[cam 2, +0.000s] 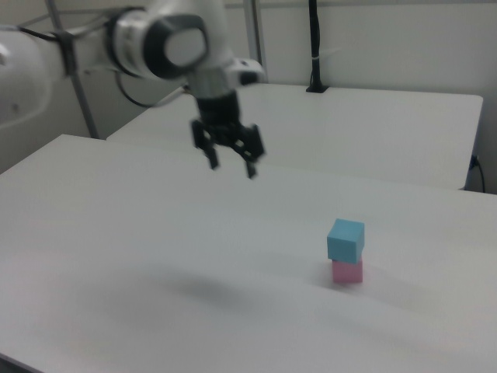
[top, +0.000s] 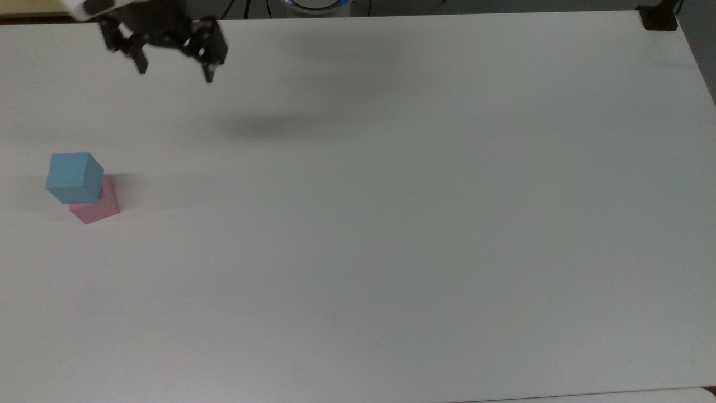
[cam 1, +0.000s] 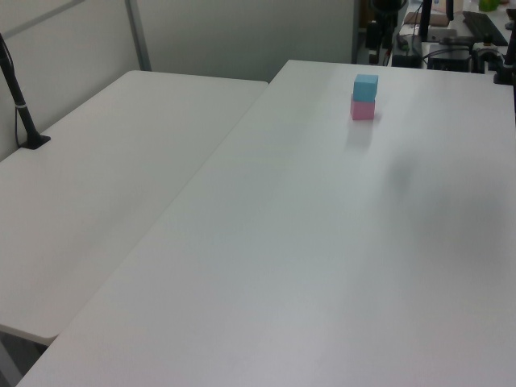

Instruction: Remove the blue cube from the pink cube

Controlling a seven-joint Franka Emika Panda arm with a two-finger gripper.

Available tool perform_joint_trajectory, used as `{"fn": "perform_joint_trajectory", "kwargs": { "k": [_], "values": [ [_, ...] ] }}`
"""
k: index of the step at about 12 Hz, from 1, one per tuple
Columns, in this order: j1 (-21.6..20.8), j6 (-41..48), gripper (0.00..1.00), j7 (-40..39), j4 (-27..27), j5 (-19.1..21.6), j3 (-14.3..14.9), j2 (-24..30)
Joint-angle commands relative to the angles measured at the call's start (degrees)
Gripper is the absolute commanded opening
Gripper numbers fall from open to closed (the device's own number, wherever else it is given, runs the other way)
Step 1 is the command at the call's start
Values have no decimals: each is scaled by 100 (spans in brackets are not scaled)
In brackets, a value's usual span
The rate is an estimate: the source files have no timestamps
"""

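Observation:
The blue cube point(top: 75, 177) sits on top of the pink cube point(top: 98, 206) near the top view's left edge of the white table point(top: 391, 224). The stack also appears in the left view, blue cube point(cam 1: 365, 86) over pink cube point(cam 1: 362, 110), and in the right view, blue cube point(cam 2: 345, 239) over pink cube point(cam 2: 347, 271). My gripper point(top: 175, 71) hangs open and empty in the air, well above the table and far from the stack, toward the top view's upper left. In the right view the gripper point(cam 2: 231, 166) hovers up and to the left of the cubes.
A second white table point(cam 1: 105, 185) adjoins on the left view's left, with a black post point(cam 1: 20, 105) standing on it. A black clamp point(top: 659, 17) sits at the top view's upper right table corner. Cables and equipment point(cam 1: 451, 32) lie beyond the far edge.

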State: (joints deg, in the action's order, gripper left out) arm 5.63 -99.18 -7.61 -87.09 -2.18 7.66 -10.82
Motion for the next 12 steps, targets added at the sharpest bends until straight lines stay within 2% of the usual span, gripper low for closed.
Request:
{"fn": "perform_joint_trajectory", "kwargs": {
  "k": [1,2,4,8,12],
  "values": [
    [674,-741,100,-948,210,-107,16,-692],
    [902,-935,100,-1370,219,-116,16,-885],
    [1220,-1497,100,-1620,245,-99,7,-1246],
    [1431,-2253,100,-1621,280,-72,7,-1659],
    [1450,-2579,100,-1568,588,-46,-28,-2020]
  ]
}}
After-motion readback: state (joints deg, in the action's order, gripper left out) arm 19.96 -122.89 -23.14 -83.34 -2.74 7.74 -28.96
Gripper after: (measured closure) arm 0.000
